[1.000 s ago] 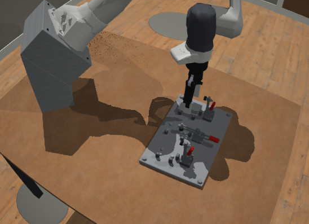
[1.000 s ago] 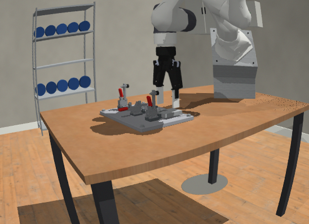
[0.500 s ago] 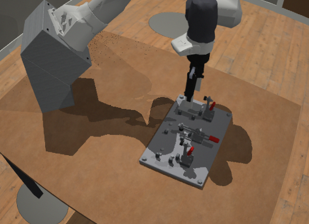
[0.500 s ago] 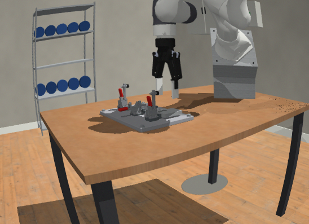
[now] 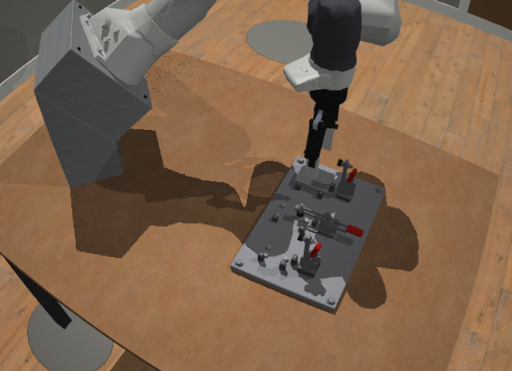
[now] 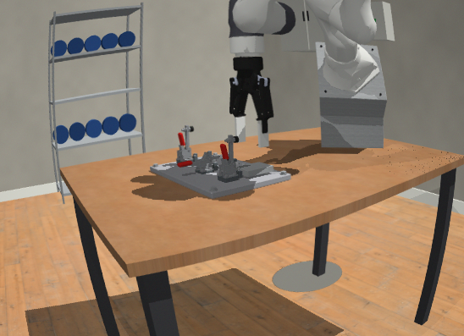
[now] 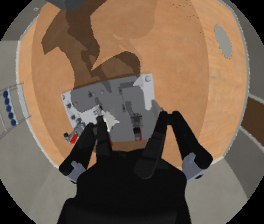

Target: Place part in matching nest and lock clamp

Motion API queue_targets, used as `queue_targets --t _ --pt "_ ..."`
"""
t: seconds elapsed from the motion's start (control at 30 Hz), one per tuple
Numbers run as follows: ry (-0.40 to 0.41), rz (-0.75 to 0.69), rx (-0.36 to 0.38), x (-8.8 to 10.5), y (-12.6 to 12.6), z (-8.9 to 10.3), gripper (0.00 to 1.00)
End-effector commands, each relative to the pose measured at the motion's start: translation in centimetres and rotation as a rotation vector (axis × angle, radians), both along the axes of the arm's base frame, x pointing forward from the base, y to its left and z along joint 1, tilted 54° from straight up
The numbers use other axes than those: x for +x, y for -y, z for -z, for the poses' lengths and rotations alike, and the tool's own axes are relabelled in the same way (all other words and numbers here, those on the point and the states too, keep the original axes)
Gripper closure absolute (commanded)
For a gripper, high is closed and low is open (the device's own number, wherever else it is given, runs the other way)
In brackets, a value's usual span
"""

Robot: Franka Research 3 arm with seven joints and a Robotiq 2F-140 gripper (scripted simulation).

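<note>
End effector: black 2-finger end effector (image 6: 251,134) hangs spread above the far end of the fixture, pinching nothing.
Part: pale grey flat rectangular block (image 5: 314,176) lies in the nest at the arm's end of the dark grey fixture plate (image 5: 362,206), 1 of 3 nests on it. Whether it sits tight to its blocks is too small to tell.
Clamp: that nest's red-handled toggle clamp (image 5: 351,174) stands upright beside the block, so I judge it open and not locked.
Handling: it looks rigid, smooth and slippery, probably light enough for a firm pinch. If it needs reseating, I would take it across its 2 long sides near the middle, keeping it level.
Desk: brown wooden desk (image 5: 163,276) carries the plate.
</note>
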State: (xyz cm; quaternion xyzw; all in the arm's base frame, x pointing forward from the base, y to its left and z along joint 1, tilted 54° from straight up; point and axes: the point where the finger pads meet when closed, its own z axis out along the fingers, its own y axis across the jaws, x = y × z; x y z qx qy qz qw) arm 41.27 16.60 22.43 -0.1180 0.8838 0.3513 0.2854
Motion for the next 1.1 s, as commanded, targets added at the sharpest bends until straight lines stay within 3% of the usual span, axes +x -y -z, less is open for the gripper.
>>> queue_targets --t 0.0,0.2,0.7,1.07 --pt "-0.01 0.004 0.004 -0.1 0.0 0.0 0.72" --pt "-0.01 0.004 0.005 -0.6 0.8 -0.7 0.72" --pt "-0.01 0.004 0.004 -4.0 6.4 -5.5 0.72" --pt "-0.01 0.004 0.004 -4.0 6.7 -5.9 0.72"
